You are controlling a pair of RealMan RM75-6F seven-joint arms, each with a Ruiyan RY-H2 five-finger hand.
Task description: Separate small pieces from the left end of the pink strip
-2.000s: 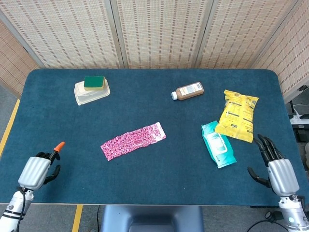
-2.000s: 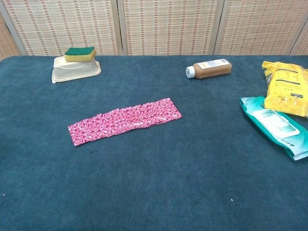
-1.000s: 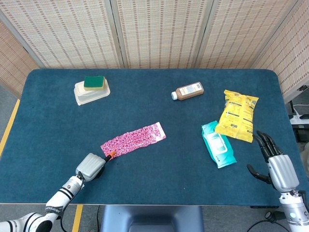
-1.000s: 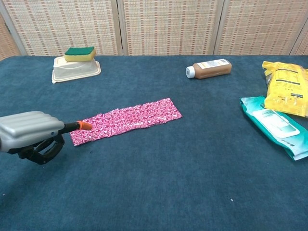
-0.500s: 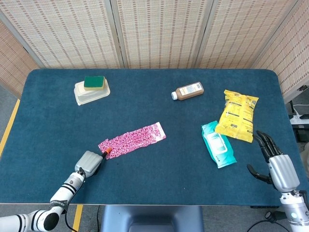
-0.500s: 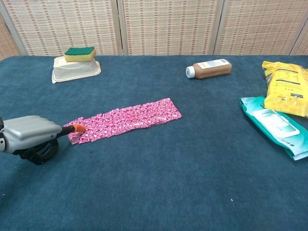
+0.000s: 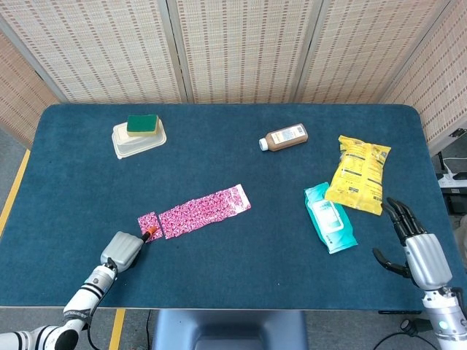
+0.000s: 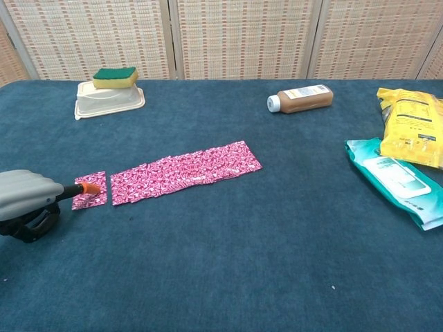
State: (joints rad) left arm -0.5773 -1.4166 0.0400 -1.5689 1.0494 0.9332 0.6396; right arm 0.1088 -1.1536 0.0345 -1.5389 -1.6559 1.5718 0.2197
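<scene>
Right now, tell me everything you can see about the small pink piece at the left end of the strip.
The small pink piece is a roughly square scrap, pink with a white speckled pattern, thin and flat like foil or paper. It lies flat on the blue table, parted by a narrow gap from the long pink strip on its right. The orange fingertip of the left hand rests on it.

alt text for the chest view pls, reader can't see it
A small pink piece lies apart from the left end of the pink strip on a blue table, with the left hand's orange fingertip on it. Behind: a sponge on a lidded container, a brown bottle, yellow and teal packets.
</scene>
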